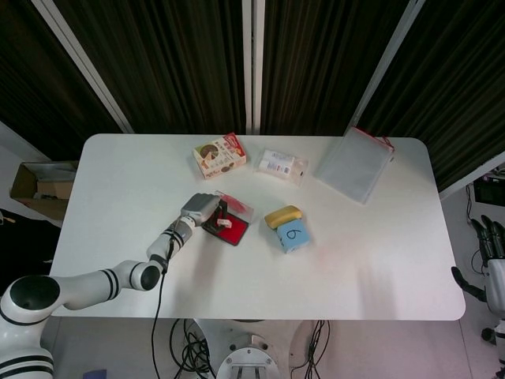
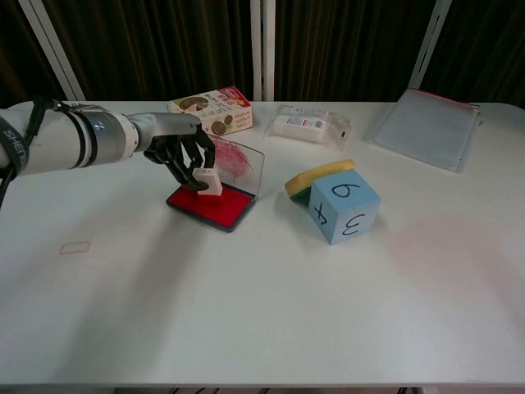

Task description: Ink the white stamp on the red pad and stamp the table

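Stamp (image 1: 225,224), small and white, sits on the red pad (image 1: 234,234) near the middle of the white bench (image 1: 379,260) in the head view, pinched in the fingers of the left hand (image 1: 201,210), whose grey arm reaches in from the lower left corner. The pad's clear lid (image 1: 237,208) stands open on its far side. Just right of the pad lie a yellow sponge (image 1: 282,215) and, touching it on the near side, a light blue cube (image 1: 292,235) marked with a 6. Along the far edge are a snack box (image 1: 219,155), a clear packet (image 1: 280,166) and a grey zip pouch (image 1: 355,164). The right hand (image 1: 494,241) shows at the right border, off the bench; whether its fingers are apart or curled I cannot tell. In the chest view the left hand (image 2: 182,154) comes from the left, its dark fingers (image 2: 189,168) closed around the stamp (image 2: 208,182), whose base touches the red pad (image 2: 212,205) near its far left corner. The lid (image 2: 244,167) rises nearly upright behind it, smeared with red. To the right, the sponge (image 2: 318,177) leans behind the cube (image 2: 344,210), which shows a 6, a 3 and a 4. A faint red rectangular outline (image 2: 75,247) marks the bench (image 2: 271,312) at the left. The snack box (image 2: 210,111), packet (image 2: 311,125) and pouch (image 2: 431,128) line the back.
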`<move>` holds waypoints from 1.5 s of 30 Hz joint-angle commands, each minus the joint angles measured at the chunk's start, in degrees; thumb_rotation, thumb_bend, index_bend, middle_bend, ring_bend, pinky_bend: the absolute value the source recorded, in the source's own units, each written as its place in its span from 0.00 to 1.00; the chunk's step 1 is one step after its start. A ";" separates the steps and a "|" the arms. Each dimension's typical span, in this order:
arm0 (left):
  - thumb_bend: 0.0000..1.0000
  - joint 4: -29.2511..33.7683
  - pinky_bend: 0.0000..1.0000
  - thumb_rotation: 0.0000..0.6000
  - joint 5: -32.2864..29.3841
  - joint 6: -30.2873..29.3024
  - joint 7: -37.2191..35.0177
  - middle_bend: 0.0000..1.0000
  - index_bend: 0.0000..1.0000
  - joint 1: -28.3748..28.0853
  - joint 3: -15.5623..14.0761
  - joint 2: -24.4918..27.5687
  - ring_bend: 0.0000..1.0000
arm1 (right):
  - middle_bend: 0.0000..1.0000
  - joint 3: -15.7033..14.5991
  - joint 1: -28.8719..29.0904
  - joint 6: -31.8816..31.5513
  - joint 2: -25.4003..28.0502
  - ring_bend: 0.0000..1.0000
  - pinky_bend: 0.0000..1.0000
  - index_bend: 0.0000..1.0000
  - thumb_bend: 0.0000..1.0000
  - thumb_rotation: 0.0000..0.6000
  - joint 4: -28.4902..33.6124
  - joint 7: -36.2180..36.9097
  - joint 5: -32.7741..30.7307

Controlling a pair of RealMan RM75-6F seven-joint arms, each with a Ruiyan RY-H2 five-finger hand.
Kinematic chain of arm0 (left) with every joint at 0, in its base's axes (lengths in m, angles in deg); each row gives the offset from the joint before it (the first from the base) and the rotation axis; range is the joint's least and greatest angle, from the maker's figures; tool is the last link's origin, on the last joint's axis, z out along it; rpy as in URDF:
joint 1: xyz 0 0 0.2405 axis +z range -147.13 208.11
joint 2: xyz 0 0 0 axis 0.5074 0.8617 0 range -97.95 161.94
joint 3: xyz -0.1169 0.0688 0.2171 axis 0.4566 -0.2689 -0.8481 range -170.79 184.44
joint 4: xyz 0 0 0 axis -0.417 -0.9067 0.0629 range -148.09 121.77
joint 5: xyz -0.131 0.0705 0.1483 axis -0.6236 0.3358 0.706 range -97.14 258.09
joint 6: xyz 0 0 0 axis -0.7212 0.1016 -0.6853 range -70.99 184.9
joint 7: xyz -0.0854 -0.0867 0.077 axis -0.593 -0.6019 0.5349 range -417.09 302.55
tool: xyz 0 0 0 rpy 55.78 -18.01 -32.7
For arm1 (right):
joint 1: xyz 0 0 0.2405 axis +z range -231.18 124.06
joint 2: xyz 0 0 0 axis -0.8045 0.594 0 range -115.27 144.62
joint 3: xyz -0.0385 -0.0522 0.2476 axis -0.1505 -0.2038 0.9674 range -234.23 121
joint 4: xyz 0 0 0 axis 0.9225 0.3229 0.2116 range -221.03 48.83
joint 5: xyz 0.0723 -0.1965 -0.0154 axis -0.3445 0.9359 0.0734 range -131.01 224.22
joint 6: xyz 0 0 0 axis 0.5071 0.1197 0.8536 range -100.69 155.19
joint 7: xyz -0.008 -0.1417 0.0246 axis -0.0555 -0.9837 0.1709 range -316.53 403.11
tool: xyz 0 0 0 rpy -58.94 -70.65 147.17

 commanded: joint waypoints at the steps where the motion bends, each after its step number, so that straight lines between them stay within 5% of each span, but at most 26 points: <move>1: 0.50 6.90 1.00 1.00 0.68 -2.22 -0.99 0.72 0.65 0.97 1.64 5.95 0.99 | 0.00 -0.01 0.00 0.03 -0.06 0.00 0.00 0.00 0.17 1.00 -0.17 0.24 0.03; 6: 0.50 19.01 1.00 1.00 1.56 -5.38 -1.05 0.72 0.65 4.03 1.49 16.76 0.99 | 0.00 -0.05 0.17 0.25 -0.40 0.00 0.00 0.00 0.17 1.00 -0.71 0.95 0.22; 12: 0.50 28.53 1.00 1.00 9.54 -11.85 -3.85 0.72 0.65 12.43 -3.43 25.27 0.99 | 0.00 -0.18 0.52 1.04 -1.08 0.00 0.00 0.00 0.17 1.00 -1.88 1.43 0.15; 17: 0.50 24.86 1.00 1.00 19.75 -17.63 -10.49 0.72 0.66 20.26 -9.17 24.30 1.00 | 0.00 -0.48 0.79 1.57 -1.81 0.00 0.00 0.00 0.17 1.00 -2.29 1.23 0.45; 24: 0.50 16.05 1.00 1.00 26.09 -22.03 -18.94 0.72 0.66 26.40 -12.74 19.45 1.00 | 0.00 -0.85 1.48 2.76 -2.45 0.00 0.00 0.00 0.17 1.00 -1.73 -0.50 0.81; 45: 0.50 8.87 1.00 1.00 26.47 -15.56 -20.92 0.71 0.65 25.47 -11.63 14.35 1.00 | 0.00 -0.80 1.49 3.62 -2.16 0.00 0.00 0.00 0.17 1.00 -1.22 -1.45 -0.70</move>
